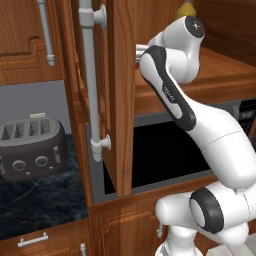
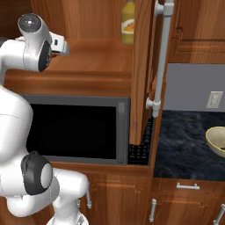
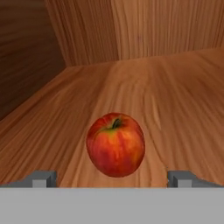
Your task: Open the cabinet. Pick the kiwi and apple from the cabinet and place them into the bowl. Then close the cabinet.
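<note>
While you look from the left base view, the cabinet [image 1: 120,95] stands with its door swung out edge-on toward you, its long silver handle [image 1: 89,75] in front, and the arm reaches in over the shelf behind that door. A toaster [image 1: 31,148] sits on the dark counter at the left.

In the right base view you see the other cabinet door open, a yellow bottle [image 2: 128,22] upright at the back of the shelf, the microwave [image 2: 74,129] beneath it, and the bowl [image 2: 216,140] on the counter at the far right edge.

In the hand view the apple [image 3: 115,144] rests on the wooden shelf floor, stem up, ahead of the fingertips [image 3: 43,178] of the gripper [image 3: 112,179]. The jaws are spread wide and grip nothing.
</note>
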Controlling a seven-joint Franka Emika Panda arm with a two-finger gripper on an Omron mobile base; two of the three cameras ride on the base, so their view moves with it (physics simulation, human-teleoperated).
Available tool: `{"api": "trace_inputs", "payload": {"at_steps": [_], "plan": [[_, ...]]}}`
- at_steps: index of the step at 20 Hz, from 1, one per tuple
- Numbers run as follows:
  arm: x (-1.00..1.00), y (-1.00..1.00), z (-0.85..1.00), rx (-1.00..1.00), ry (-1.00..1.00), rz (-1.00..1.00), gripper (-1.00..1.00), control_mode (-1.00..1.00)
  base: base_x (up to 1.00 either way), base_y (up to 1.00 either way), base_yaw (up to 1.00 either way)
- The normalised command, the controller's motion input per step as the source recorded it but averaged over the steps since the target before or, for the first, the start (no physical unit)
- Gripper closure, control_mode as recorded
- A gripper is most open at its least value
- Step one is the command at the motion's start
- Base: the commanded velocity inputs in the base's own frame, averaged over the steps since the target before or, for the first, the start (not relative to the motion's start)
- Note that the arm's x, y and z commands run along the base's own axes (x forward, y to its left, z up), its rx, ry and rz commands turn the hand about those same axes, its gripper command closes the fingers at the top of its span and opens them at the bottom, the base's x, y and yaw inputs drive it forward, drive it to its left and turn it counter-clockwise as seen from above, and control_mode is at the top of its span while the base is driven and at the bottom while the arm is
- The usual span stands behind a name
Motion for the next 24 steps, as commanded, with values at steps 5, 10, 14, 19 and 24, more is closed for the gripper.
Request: {"api": "trace_inputs", "payload": {"at_steps": [5, 10, 14, 19, 24], "plan": [[0.40, 0.11, 0.00, 0.00, 0.00, 0.00, -1.00, -1.00, 0.00, 0.00, 0.00], [0.27, 0.05, 0.00, 0.00, 0.00, 0.00, -1.00, -1.00, 0.00, 0.00, 0.00], [0.18, 0.00, -0.03, 0.00, 0.00, 0.00, 1.00, -1.00, 0.00, 0.00, 0.00], [0.02, 0.00, -0.05, 0.00, 0.00, 0.00, 1.00, -1.00, 0.00, 0.00, 0.00], [0.00, 0.00, -0.01, 0.00, 0.04, 0.00, 1.00, -1.00, 0.00, 0.00, 0.00]]}}
